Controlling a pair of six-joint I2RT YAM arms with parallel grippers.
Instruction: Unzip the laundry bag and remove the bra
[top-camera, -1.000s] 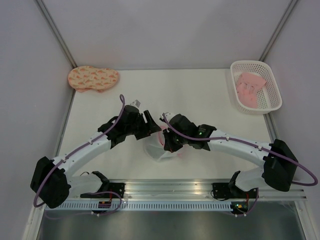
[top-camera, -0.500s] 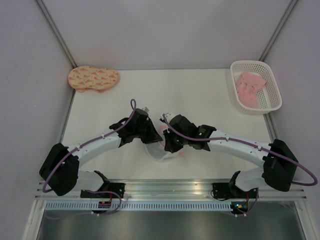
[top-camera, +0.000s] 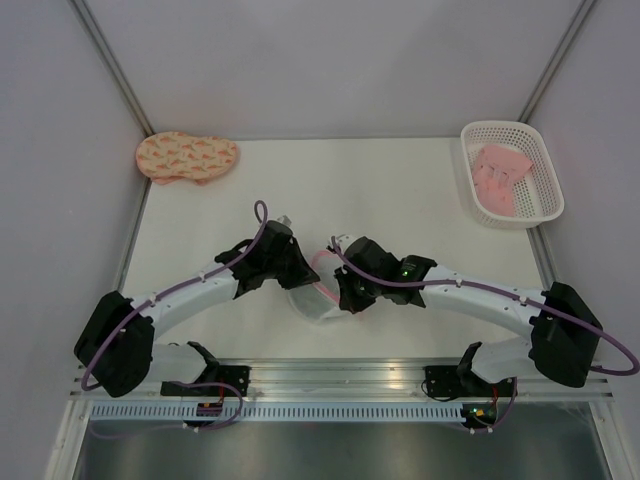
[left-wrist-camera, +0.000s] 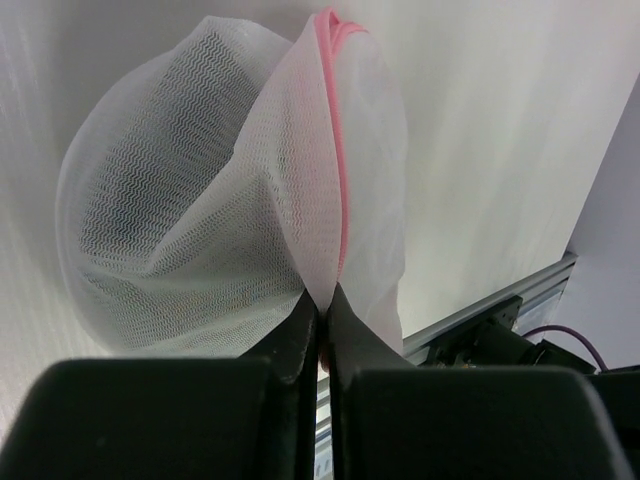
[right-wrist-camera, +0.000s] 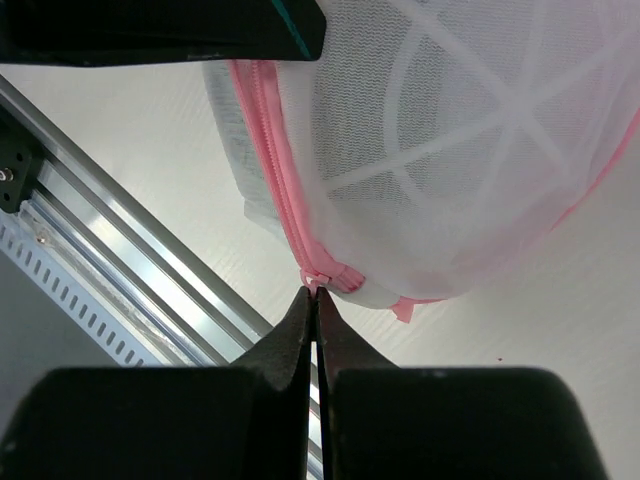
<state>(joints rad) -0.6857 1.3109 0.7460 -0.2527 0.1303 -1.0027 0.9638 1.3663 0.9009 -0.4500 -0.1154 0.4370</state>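
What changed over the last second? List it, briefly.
The left pincer swung in to the mesh bag and closed, pinching the mesh beside the pink zipper. The right pincer stayed shut on the zipper pull, nearly in place. The basket and the peach padded piece did not move.

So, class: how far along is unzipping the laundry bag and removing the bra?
Done: both grips set. The left tool is shut on the mesh of the laundry bag by its pink rim; the right tool pinches the zipper pull. In hand: starting the pull; the zipper looks closed where visible. Left: opening it and lifting out the bra, which no view clearly shows.
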